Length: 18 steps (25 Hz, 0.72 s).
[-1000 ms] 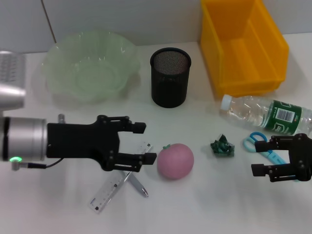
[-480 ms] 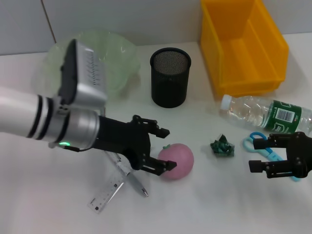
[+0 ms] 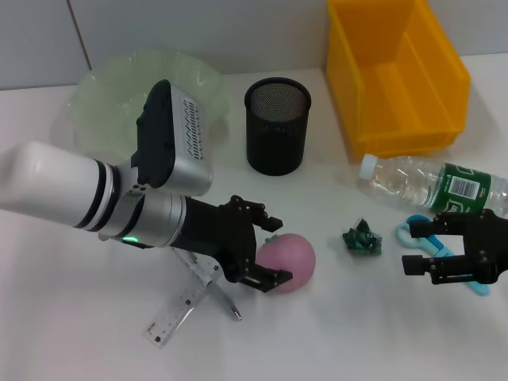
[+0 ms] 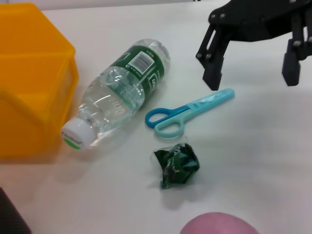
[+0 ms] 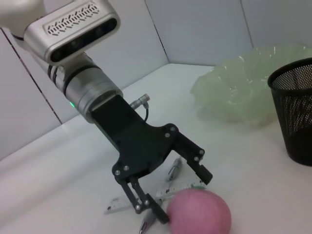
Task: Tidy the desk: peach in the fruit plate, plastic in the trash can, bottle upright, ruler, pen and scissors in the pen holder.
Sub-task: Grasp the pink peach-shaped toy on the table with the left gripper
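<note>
1. White counter [image 3: 71, 333] runs up to a pale wall, with a green fruit plate [image 3: 119, 95], a black mesh pen holder [image 3: 277, 125] and a yellow trash can [image 3: 397, 71] along the back
2. Left gripper [image 3: 272, 252] is spread wide at the peach [image 3: 290, 260], one finger at its far side and one at its near side; I cannot tell from here whether they touch it
3. Ruler [image 3: 178, 311] and pen [image 3: 226, 303] lie crossed on the counter just under the left arm
4. Crumpled green plastic [image 3: 363, 238] sits between the peach and the scissors [image 3: 413, 232]
5. Bottle [image 3: 432, 186] lies on its side, white cap pointing toward the pen holder
6. Right gripper [image 3: 422, 244] hovers open by the blue scissors, its fingers spread, holding nothing
</note>
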Motion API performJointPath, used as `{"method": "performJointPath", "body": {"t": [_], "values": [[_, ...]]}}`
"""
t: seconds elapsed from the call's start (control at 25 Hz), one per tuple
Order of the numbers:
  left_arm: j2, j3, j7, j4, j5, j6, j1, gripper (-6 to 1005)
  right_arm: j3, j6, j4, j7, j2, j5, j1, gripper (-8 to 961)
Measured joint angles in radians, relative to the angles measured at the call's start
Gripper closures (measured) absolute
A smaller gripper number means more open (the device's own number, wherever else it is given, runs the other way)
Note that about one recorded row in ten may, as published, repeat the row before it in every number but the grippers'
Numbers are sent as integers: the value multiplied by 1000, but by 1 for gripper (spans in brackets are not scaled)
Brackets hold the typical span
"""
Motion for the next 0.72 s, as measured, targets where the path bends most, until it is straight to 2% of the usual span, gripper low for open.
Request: {"method": "performJointPath", "body": {"t": [0.2,0.64,0.72], "values": [[0,55,-9,-2,-11,-49,-1,293,0,2,0,0,0,0,0,168],[-2,90,4,0,-72,-63,13,311,0,9,0,0,0,0,2,169],[-2,92,6,4,-83,-62,18,367,0,9,0,0,0,0,2,169]]}}
